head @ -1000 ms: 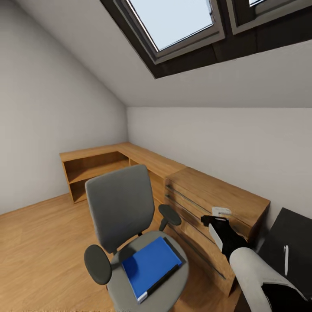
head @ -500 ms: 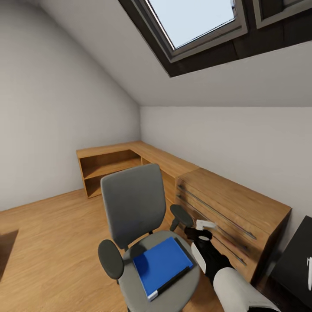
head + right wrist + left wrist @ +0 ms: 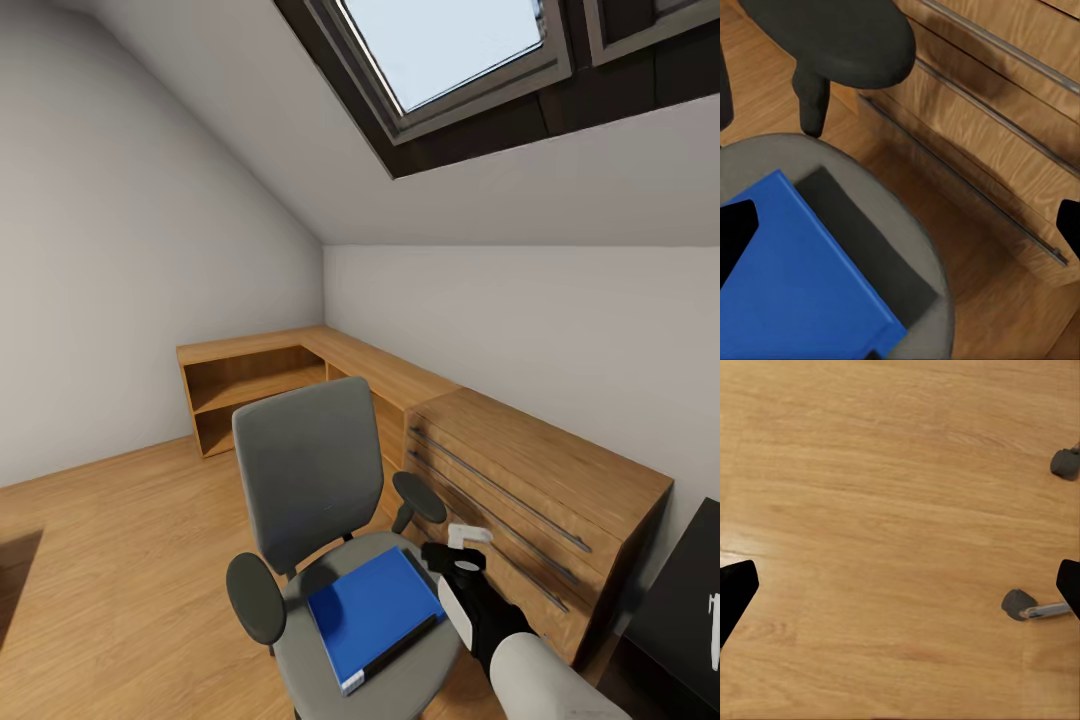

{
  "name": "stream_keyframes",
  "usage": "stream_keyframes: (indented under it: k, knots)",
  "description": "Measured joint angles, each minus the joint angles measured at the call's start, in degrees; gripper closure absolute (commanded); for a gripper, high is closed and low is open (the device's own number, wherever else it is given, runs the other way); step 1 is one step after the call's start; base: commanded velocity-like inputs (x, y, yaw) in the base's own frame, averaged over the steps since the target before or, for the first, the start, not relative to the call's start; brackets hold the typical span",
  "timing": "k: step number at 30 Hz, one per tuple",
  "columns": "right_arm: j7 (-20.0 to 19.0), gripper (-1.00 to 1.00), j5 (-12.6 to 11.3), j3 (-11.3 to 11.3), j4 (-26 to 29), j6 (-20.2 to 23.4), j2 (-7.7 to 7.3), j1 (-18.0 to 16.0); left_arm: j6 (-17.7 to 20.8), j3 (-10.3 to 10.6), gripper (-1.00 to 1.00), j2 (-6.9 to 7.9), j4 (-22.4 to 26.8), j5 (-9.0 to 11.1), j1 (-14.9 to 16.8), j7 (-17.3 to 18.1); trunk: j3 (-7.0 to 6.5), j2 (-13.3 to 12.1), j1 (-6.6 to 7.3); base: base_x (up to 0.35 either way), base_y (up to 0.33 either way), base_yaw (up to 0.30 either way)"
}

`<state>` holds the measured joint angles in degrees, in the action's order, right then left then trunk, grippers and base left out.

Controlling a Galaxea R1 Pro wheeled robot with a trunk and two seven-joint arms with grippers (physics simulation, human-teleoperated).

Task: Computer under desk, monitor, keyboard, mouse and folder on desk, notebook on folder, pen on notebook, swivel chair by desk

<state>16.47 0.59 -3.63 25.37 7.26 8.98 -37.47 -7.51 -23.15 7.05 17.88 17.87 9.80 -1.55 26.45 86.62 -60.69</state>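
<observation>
While flat on the swivel chair (image 3: 300, 480), the folder (image 3: 372, 612) lies diagonally

- Sloped white ceiling (image 3: 230, 150) with a dark-framed skylight (image 3: 450, 40) showing pale blue sky.
- Plain white walls (image 3: 520, 320) meet in the far corner.
- Light wood floor (image 3: 110, 560), also in the left wrist view.
- A low wood cabinet (image 3: 300, 375) runs along the corner, with open shelves (image 3: 240, 395) and drawers (image 3: 510, 510) with metal rail handles.

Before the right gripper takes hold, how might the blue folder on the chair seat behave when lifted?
The folder looks flat and stiff, so probably won't flop. Lying flush on the swivel chair seat, its edge may be hard to grip. The chair's casters could roll.
</observation>
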Motion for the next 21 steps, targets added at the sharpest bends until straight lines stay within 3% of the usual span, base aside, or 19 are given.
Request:
stream_keyframes:
  k: [7, 21]
  knots:
    - [0.20, -1.00, 0.05, -0.07, 0.87, -0.01, 0.06, -0.01, -2.25, -0.05, -1.00, -0.04, -0.09, -0.01, -0.07, 0.00, 0.00, 0.00, 0.00, 0.000, 0.000, 0.017]
    - [0.17, -1.00, -0.03, -0.10, 0.97, -1.40, 0.12, 0.03, -4.96, -0.04, -1.00, -0.12, -0.07, 0.05, -0.09, 0.03, 0.00, 0.00, 0.00, 0.000, 0.000, 0.231]
